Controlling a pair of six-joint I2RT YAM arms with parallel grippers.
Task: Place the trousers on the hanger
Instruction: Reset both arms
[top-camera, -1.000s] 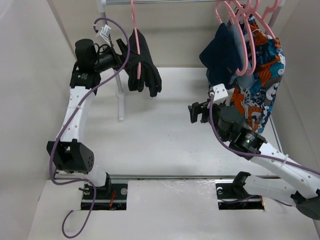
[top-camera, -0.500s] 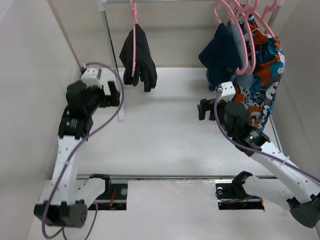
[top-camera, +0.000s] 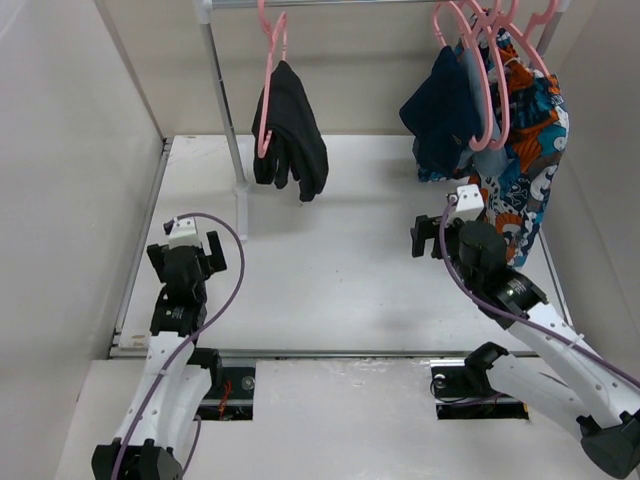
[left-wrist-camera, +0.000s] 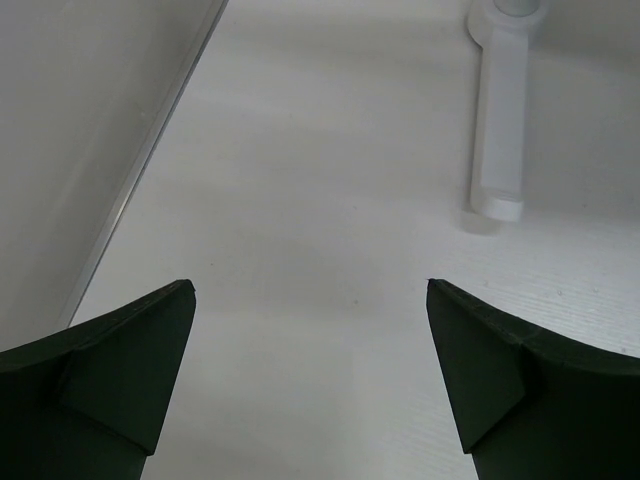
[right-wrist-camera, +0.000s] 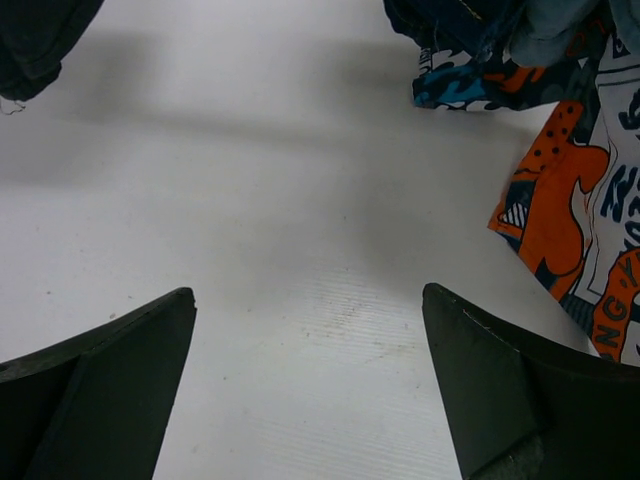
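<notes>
Top external: trousers hang bunched on hanger, lopsided; could slide off if hanger swings. L gripper, R gripper: jaws apart, empty, well away.

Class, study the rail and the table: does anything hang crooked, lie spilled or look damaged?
Only the trousers: they hang bunched on the hanger, their bulk off to one side rather than draped evenly. Nothing looks spilled or broken.

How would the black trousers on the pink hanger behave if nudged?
Probably floppy: the trousers drape in loose folds over the hanger. They would likely swing, since the hanger hangs by its hook from the rail.
</notes>
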